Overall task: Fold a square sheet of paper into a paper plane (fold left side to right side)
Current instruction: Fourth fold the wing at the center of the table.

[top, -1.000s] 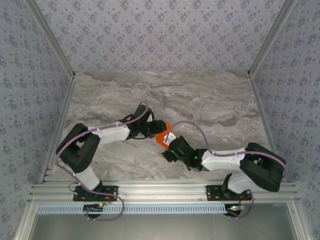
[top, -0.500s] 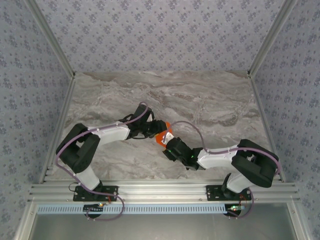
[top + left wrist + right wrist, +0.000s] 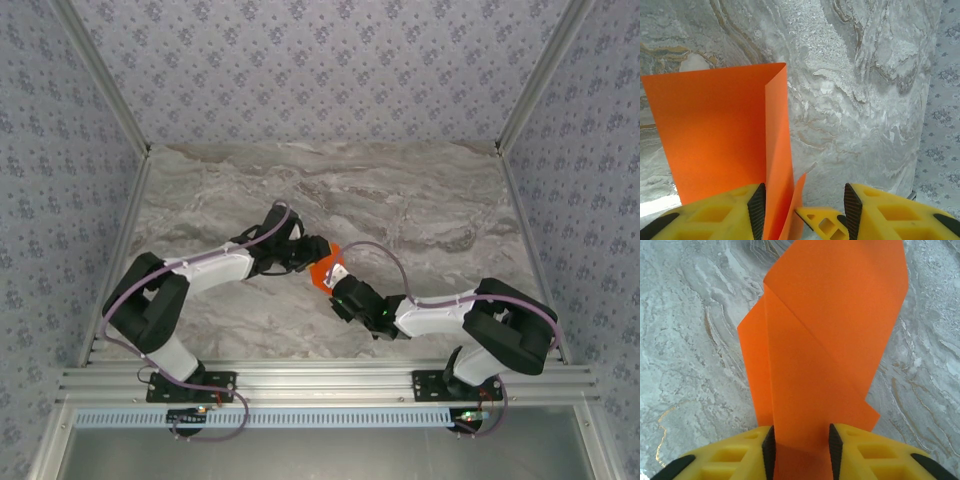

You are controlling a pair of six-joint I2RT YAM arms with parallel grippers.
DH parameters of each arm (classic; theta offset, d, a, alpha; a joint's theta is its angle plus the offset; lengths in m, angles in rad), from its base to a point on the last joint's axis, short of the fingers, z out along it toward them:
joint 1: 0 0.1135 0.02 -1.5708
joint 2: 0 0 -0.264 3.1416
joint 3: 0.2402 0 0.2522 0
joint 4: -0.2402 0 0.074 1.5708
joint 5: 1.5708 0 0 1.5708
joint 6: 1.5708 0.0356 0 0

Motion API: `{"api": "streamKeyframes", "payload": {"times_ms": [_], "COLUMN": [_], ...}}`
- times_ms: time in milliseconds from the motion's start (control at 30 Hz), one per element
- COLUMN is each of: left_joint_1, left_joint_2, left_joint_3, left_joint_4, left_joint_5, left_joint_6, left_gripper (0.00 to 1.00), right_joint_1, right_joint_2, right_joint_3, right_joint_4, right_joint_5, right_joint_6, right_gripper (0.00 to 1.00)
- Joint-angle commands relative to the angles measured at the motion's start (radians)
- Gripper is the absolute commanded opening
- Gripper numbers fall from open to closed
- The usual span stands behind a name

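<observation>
The sheet of paper (image 3: 326, 266), bright orange and partly folded, sat near the middle of the marble tabletop (image 3: 430, 200), between the tips of the two grippers. The left gripper (image 3: 306, 256) reached it from the left and the right gripper (image 3: 340, 288) from the near right, the two almost meeting at the paper.

From the left wrist, the sheet showed one broad flat panel and a narrower flap turned off it along a straight crease. That flap ran down beside the black pad (image 3: 758, 207) of the finger on the view's left side and looked to be touching it. The opposite pad stood well clear, with bare marble showing in the gap, so these jaws were apart and not closed on the sheet.

From the right wrist, the paper rose out of the gap between the yellow fingers (image 3: 715, 457), overlapping layers crossed by a slanting edge. It filled that narrow gap from pad to pad. Whether the jaws were pinching it or only bracketing it could not be told
</observation>
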Motion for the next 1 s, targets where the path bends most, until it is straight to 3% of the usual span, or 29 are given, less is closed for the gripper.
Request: {"api": "streamKeyframes", "payload": {"times_ms": [0, 200, 533, 967], "left_joint_1": [0.009, 0.038, 0.094, 0.071], "left_joint_2": [-0.032, -0.094, -0.278, -0.252], "left_joint_3": [0.006, -0.019, -0.093, -0.233], "left_joint_4": [-0.025, -0.071, -0.196, -0.021], "left_joint_5": [-0.011, -0.038, -0.083, 0.022], "left_joint_6": [0.015, 0.045, 0.141, 0.103], "left_gripper": [0.47, 0.48, 0.52, 0.52], "right_joint_1": [-0.008, -0.015, -0.054, -0.153], "right_joint_2": [0.006, 0.001, -0.018, -0.053], "right_joint_3": [0.023, 0.017, 0.000, -0.020], "right_joint_4": [0.001, -0.003, 0.001, -0.021], "right_joint_5": [0.010, -0.010, -0.122, -0.344], "right_joint_6": [0.022, 0.038, 0.075, 0.117], "right_gripper": [0.30, 0.22, 0.19, 0.17]}}
